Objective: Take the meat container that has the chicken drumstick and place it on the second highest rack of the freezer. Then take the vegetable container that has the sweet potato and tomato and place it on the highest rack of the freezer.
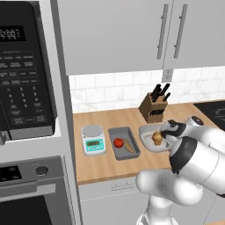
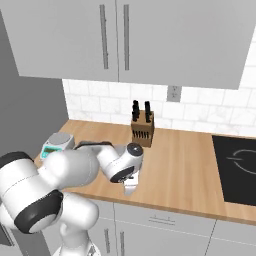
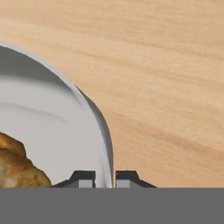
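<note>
The meat container (image 1: 146,132), a pale rounded dish with the chicken drumstick (image 1: 157,138) in it, sits on the wooden table (image 1: 110,169) just right of the vegetable container (image 1: 124,143). The claw (image 3: 105,178) is closed on the dish's thin rim, one fingertip (image 3: 84,177) inside the wall and one outside. In the grey tray lie a tomato (image 1: 118,142) and a sweet potato (image 1: 128,146). A scale (image 1: 93,139) stands left of it, a knife block (image 1: 154,107) behind
</note>
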